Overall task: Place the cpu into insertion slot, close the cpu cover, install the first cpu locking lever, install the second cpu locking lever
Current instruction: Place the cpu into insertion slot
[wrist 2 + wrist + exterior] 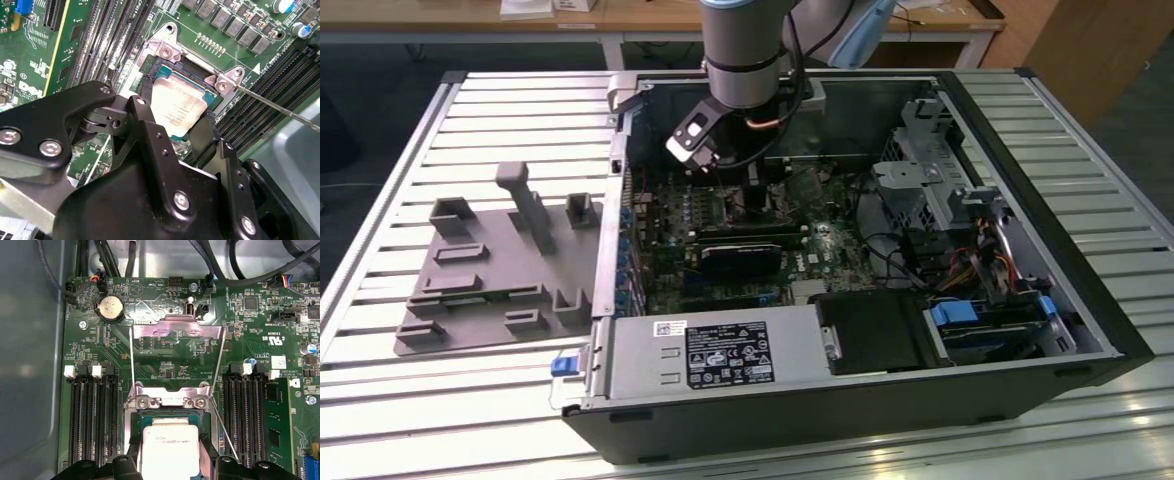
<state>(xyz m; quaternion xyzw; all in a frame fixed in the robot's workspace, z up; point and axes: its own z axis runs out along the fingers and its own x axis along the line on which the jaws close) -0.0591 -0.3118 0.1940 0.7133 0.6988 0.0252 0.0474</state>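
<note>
In both wrist views my gripper (175,125) (172,467) is around the cpu (177,102) (170,447), a silver-grey square between black fingers (142,117). The cpu sits level right at the insertion slot (134,424) (162,70); whether it rests in it I cannot tell. The cpu cover (175,327) stands flipped open beyond the slot. Thin wire locking levers (131,355) (280,107) stand released on both sides of the slot. In the exterior view the gripper (754,185) reaches down into the open computer case (1107,330).
Long black memory slots (92,425) flank the socket, with a module (277,430) in one. A coin battery (110,307) and cables (220,270) lie beyond the cover. A grey fixture plate (494,275) lies on the table at the exterior view's left.
</note>
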